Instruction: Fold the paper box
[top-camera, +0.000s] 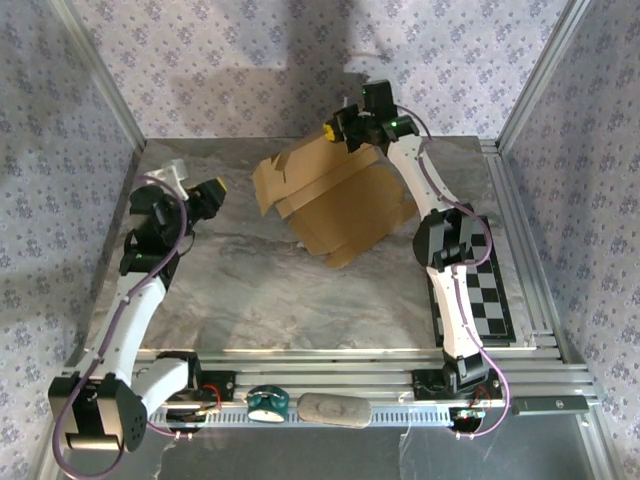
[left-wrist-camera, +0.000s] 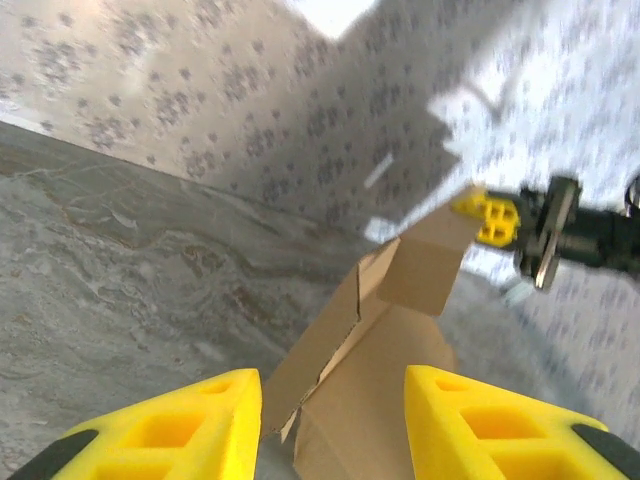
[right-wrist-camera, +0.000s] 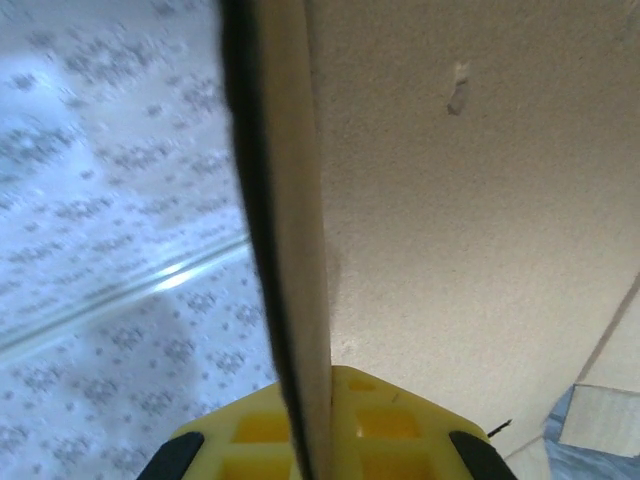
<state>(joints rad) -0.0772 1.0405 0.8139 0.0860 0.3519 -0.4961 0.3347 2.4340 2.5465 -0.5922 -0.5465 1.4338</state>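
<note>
The plain tan-brown cardboard paper box (top-camera: 340, 210), a partly folded die-cut sheet, is sitting at the far middle of the grey marbled table (top-camera: 250, 290), tilted with its far flap raised. The right gripper (top-camera: 338, 135) is pinching that flap's edge, its fingers closed on the cardboard. The left gripper (top-camera: 216, 190) is hanging to the box's left, apart from it. Its yellow fingers (left-wrist-camera: 160, 430) are partly open and aiming at the box's left flaps, so this is likely the arm free for the next crease.

I can read no words, numbers, labels or brand marks on anything here. The box (top-camera: 345, 215) shows only plain, unprinted cardboard on the faces turned to my cameras.
</note>
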